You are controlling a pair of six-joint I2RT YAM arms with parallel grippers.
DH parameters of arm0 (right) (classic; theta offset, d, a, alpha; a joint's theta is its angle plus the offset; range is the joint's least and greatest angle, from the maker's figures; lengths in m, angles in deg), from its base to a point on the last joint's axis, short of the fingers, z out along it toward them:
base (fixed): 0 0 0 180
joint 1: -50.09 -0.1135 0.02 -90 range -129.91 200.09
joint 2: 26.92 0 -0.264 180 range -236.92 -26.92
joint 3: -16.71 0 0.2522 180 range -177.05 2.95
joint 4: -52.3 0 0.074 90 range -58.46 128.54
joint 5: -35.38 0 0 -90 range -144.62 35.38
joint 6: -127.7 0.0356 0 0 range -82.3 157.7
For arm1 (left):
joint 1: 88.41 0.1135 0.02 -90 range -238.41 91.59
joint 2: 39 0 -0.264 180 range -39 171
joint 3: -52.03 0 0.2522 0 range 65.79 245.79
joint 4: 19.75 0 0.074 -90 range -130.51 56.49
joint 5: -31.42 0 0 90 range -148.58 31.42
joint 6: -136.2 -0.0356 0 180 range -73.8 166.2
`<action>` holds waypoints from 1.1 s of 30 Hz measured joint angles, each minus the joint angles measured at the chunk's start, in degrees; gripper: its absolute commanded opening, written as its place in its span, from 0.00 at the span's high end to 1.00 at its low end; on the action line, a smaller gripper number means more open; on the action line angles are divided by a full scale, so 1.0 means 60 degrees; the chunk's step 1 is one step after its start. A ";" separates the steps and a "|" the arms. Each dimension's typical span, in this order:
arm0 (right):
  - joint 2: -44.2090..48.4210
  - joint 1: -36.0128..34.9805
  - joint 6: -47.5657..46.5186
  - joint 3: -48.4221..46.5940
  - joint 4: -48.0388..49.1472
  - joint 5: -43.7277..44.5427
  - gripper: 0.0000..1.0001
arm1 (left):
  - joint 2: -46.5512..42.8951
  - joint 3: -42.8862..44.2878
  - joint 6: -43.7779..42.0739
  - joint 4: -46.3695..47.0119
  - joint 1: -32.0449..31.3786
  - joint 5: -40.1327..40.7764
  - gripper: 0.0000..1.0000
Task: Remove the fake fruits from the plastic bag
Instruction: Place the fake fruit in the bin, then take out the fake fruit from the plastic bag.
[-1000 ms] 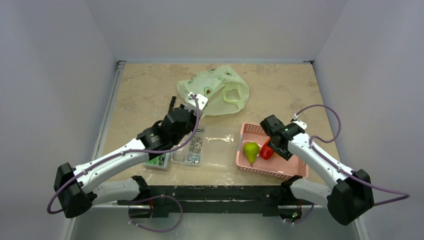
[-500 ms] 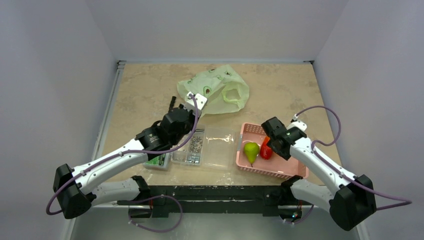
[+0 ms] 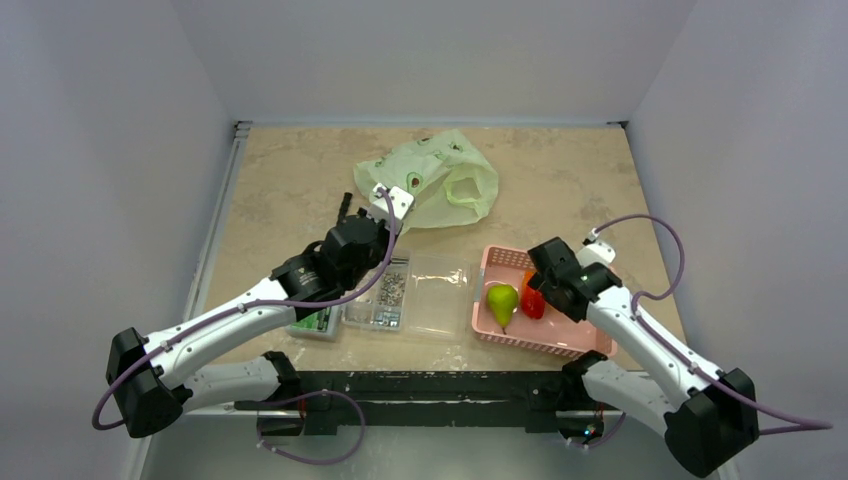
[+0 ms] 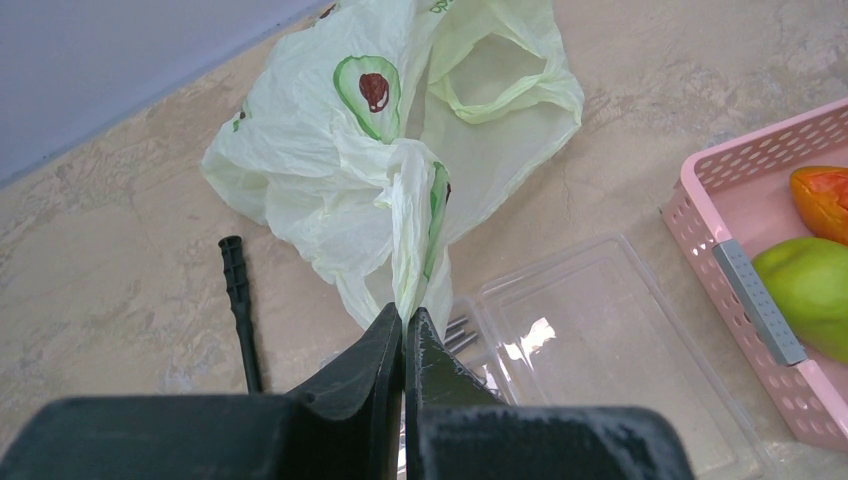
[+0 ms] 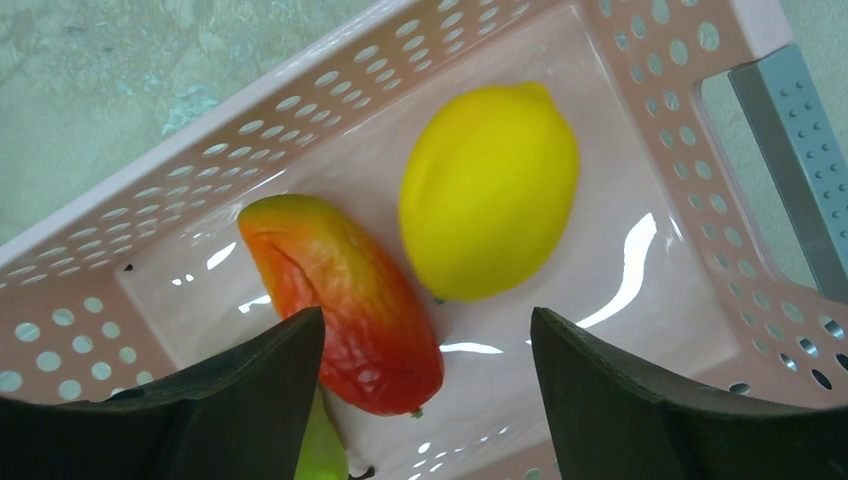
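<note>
Left pincer (image 4: 405, 320) is pinched tight, jaws closed on a twisted fold of the plastic bag (image 4: 330, 170), which is rising straight out from between the tips. The rest of the bag is spreading ahead of the pincer across the table (image 4: 120, 230), avocado prints showing, one loop handle (image 4: 500, 90) lying open ahead and to the right. What is inside the bag cannot be told. A black ribbed rod (image 4: 240, 300) is lying just left of the fingers, apart from them. The clear box (image 4: 590, 330) is sitting right of the jaws and partly under them.

Over to the right pincer (image 5: 428, 318): it is gaping wide, holding nothing, hanging over the pink basket (image 5: 200, 190). The red-orange piece (image 5: 340, 300) is lying just ahead of the finger on the left of the wrist view, close beside that tip; whether they are touching cannot be told. The lemon (image 5: 490, 190) is resting farther ahead, between the two fingers, touching the red-orange piece or very nearly so. The pear (image 3: 502, 300) is lying in the same basket, on the red-orange piece's side toward the left arm.
</note>
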 measured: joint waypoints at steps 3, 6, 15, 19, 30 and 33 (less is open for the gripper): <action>0.0270 0.0000 -0.0084 0.0000 0.0004 -0.0011 0.22 | 0.0000 0.0000 0.0000 0.0000 0.0000 0.0000 1.00; 0.0521 -0.0011 -0.0306 -0.0036 -0.0033 -0.0011 0.22 | 0.0000 0.0000 0.0000 0.0000 0.0000 0.0000 1.00; 0.1260 -0.0437 -0.2091 -0.0463 0.2226 -0.1730 0.24 | 0.0000 0.0000 0.0007 0.0000 0.0000 -0.0004 1.00; 0.0525 -0.1111 -0.2830 -0.0707 0.4637 -0.2943 0.26 | 0.0000 0.0000 0.0007 0.0000 0.0000 -0.0007 1.00; -0.4342 -0.1705 -0.2586 -0.1053 1.1814 -0.3938 0.46 | -0.0004 0.0000 0.0000 0.0004 0.0000 0.0018 1.00; -0.5745 -0.1701 -0.2153 -0.1231 1.3158 -0.3901 0.51 | -0.0015 0.0000 -0.0004 0.0011 0.0000 0.0040 1.00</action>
